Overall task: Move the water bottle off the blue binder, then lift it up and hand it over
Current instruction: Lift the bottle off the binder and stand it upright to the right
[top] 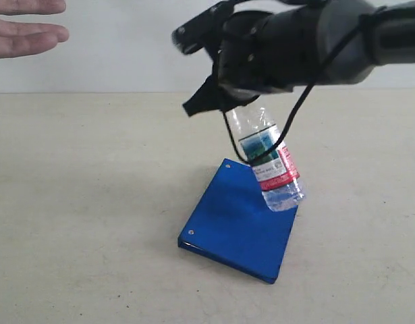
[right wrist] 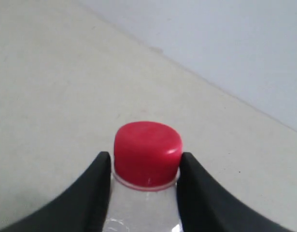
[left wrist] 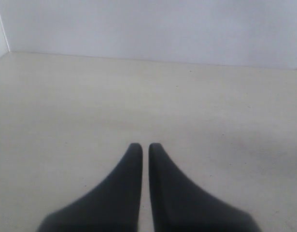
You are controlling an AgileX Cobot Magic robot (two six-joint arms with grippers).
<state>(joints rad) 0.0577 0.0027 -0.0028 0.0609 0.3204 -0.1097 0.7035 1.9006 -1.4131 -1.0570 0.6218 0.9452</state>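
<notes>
Grasp of the water bottle (top: 273, 162): the right end effector (right wrist: 145, 162) grips its neck just below the red cap (right wrist: 147, 151). The bottle is tilted, cap toward eleven o'clock, base toward five o'clock. In the exterior view its base overlaps the far right edge of the blue binder (top: 227, 226); contact there cannot be told. The binder lies flat on the worktop (top: 72, 216). An open human hand (top: 25, 30) is at ten o'clock of the bottle, well apart. The left end effector (left wrist: 141, 147) is closed and empty, above the worktop.
</notes>
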